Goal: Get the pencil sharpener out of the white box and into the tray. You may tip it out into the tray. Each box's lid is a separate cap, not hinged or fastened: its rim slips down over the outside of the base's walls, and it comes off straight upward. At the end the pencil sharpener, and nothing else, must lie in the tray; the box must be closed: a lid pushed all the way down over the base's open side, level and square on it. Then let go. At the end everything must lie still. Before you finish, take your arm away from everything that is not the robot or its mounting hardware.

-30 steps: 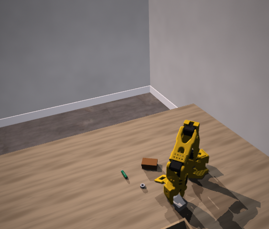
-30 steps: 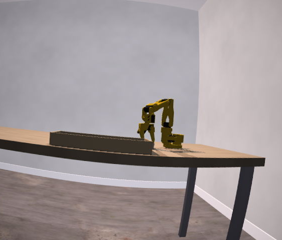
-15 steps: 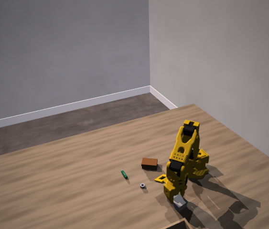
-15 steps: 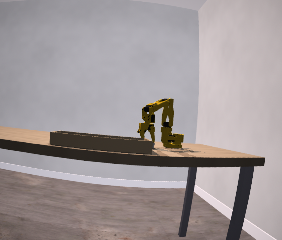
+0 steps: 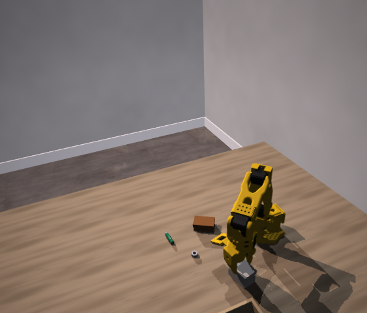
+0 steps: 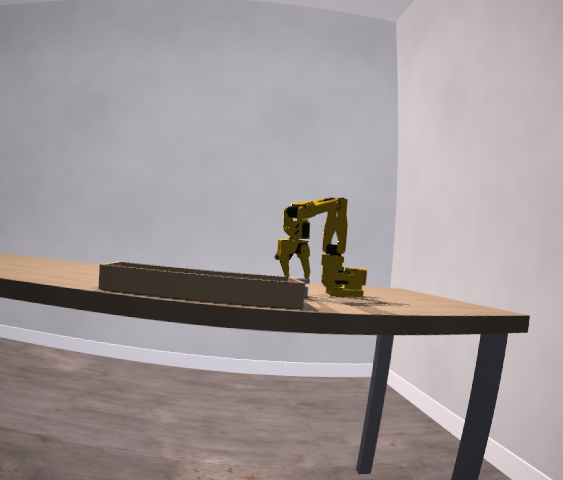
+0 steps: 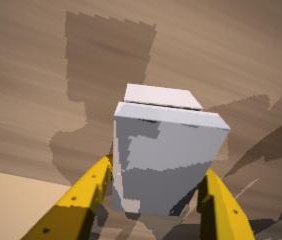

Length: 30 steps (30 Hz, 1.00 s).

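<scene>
"What's in the top view?"
"My pincer (image 5: 242,266) (image 6: 298,277) (image 7: 159,166) is at the white box (image 5: 248,280) (image 6: 306,291) (image 7: 161,94). From the box, the tray (image 5: 236,307) (image 6: 201,286) is at six o'clock, the grey ring (image 5: 191,255) and green stick (image 5: 169,238) at ten, the brown block (image 5: 204,221) at eleven."
"Exterior?"
"Tray toward nine from the pincer."
"Wrist?"
"I'm pinching the lid (image 7: 168,145); white base shows toward twelve. The sharpener's hidden from me."
</scene>
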Tool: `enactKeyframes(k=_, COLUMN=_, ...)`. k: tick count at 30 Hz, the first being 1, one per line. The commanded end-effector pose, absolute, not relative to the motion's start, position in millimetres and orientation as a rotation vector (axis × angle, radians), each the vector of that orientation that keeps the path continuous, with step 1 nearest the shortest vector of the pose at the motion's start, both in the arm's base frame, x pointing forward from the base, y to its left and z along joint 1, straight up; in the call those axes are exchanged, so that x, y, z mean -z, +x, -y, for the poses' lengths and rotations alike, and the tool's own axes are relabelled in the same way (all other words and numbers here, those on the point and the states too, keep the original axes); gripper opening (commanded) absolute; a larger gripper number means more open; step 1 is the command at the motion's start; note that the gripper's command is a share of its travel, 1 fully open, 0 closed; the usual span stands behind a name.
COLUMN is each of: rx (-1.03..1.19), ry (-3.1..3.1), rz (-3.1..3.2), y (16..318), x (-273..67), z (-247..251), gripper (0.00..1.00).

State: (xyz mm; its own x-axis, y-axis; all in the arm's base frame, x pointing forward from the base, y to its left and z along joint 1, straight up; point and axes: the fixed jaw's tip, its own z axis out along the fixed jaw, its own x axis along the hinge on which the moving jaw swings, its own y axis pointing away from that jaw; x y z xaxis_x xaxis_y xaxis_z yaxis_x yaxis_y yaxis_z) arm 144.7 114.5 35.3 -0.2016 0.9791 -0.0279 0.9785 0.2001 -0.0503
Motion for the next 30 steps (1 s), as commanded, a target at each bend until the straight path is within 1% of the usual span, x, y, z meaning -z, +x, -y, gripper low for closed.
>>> enactKeyframes(k=1, rx=0.0, ry=-1.977, rz=2.442, y=149, x=-53, z=-121, gripper=0.23)
enactKeyframes(k=14, rx=0.0, ry=-1.977, rz=2.442, y=148, x=-66, z=-120, gripper=0.23)
enactKeyframes(k=30, rx=0.0, ry=-1.977, rz=2.442, y=147, x=-68, z=-120, gripper=0.23)
